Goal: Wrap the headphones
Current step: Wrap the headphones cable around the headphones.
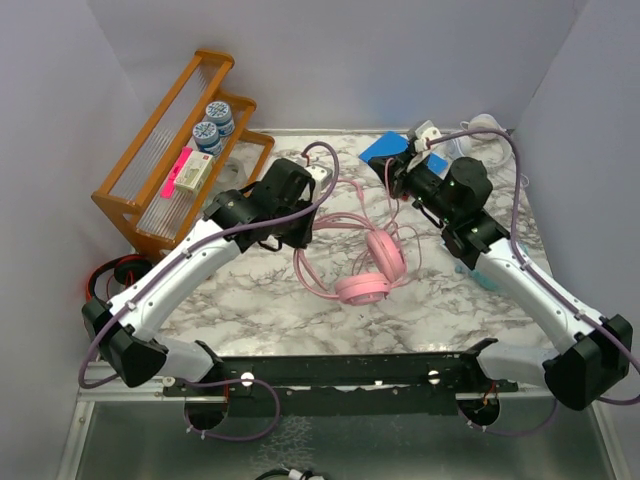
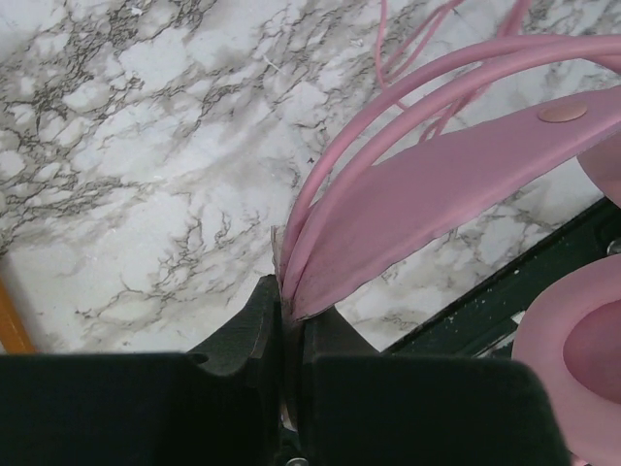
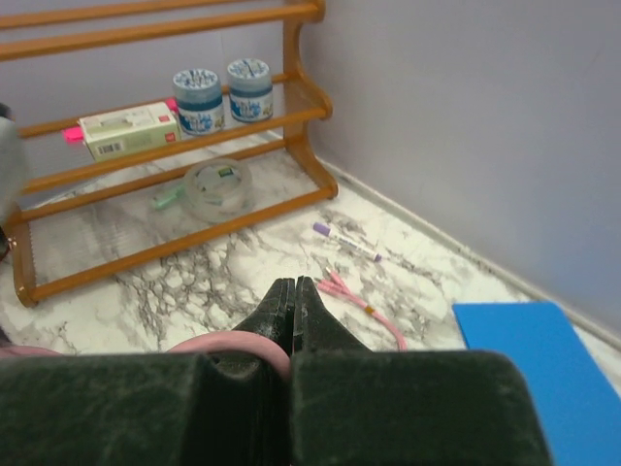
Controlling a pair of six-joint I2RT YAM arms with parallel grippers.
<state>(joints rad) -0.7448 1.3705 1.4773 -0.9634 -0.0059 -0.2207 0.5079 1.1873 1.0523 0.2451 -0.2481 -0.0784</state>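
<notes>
pink headphones (image 1: pixel 372 272): probably light, stiff headband (image 2: pixel 437 194), floppy slippery cable (image 1: pixel 299 268). left gripper (image 2: pixel 291 303) pinches headband; right gripper (image 3: pixel 294 296) pressed together, hold unclear. Best grip likely mid-band.

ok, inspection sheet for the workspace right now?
Surface: marble table, no damage seen.
Job's things: pink headphones mid-table; white pair far right, partly hidden; teal pair under right arm, mostly hidden.
Clutter: pen, blue sheet on table; tape roll, jars, box on rack.
Grippers: left gripper shut on the pink headband; right gripper shut, pink cable beside its fingers, grip unclear.
Cables: pink cable loose across table, one end free ahead of right gripper.
Surroundings: plain walls; red-and-black headphones off the table, left.
</notes>
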